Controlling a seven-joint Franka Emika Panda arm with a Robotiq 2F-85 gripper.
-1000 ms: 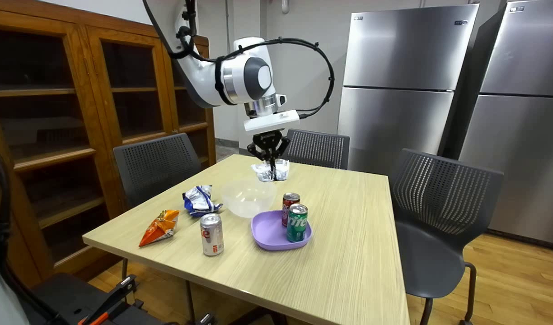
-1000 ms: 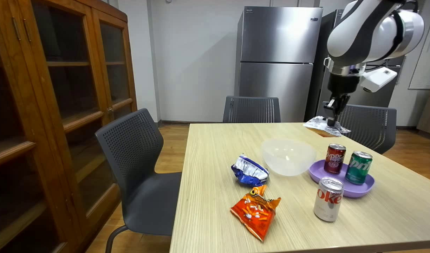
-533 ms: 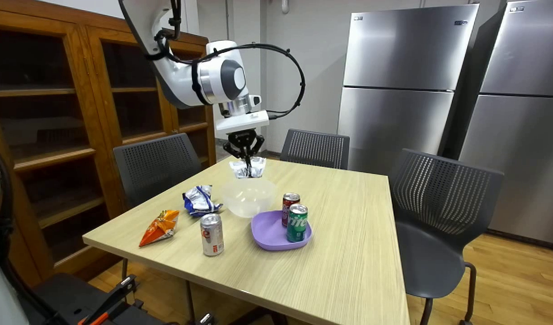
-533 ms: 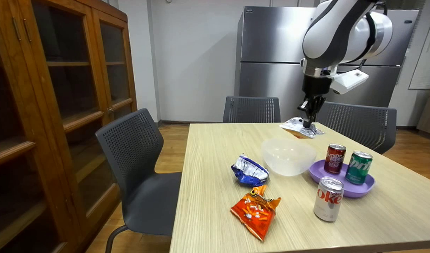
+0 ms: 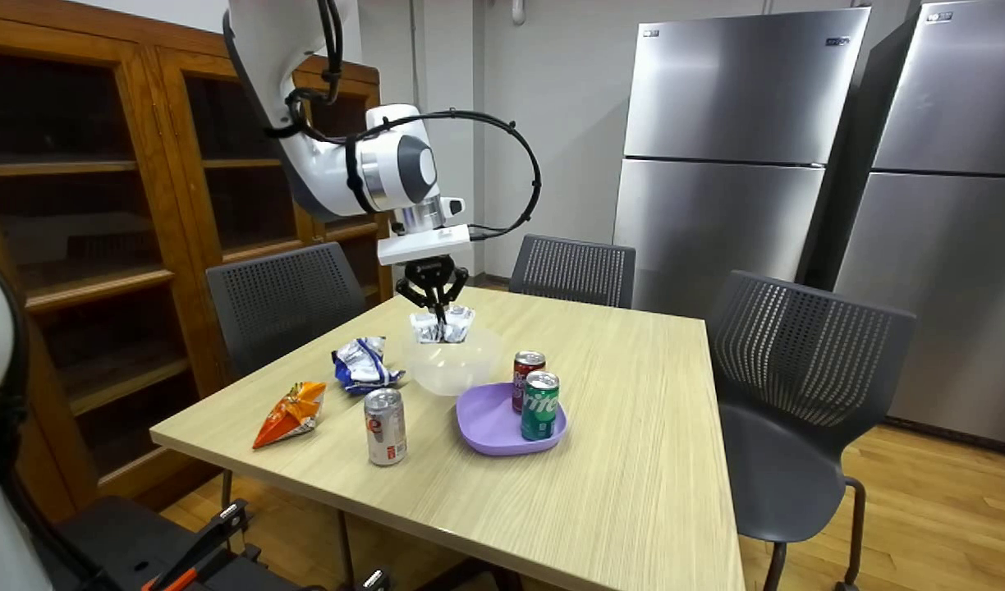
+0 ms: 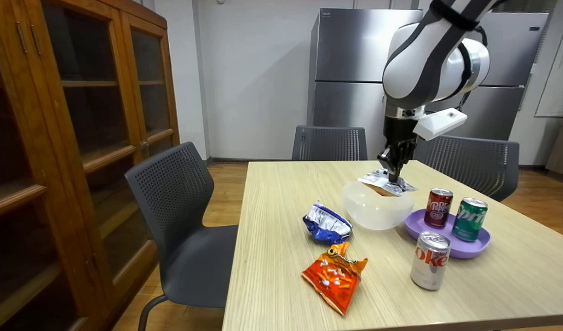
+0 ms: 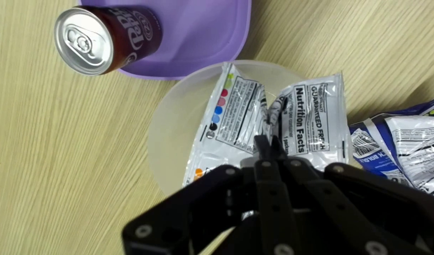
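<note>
The silver bag (image 7: 241,124) came down over the bowl (image 6: 378,211), so they're close now. The gripper (image 7: 270,143) pinches it tight.

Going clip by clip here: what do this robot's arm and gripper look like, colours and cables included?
The arm is glossy white with dark grey bands, black straps and a silver collar. A black cable, dotted with small ties, loops out to a flat white box. The gripper is black, with angular links, slim straight fingers and round, pale screw heads.
</note>
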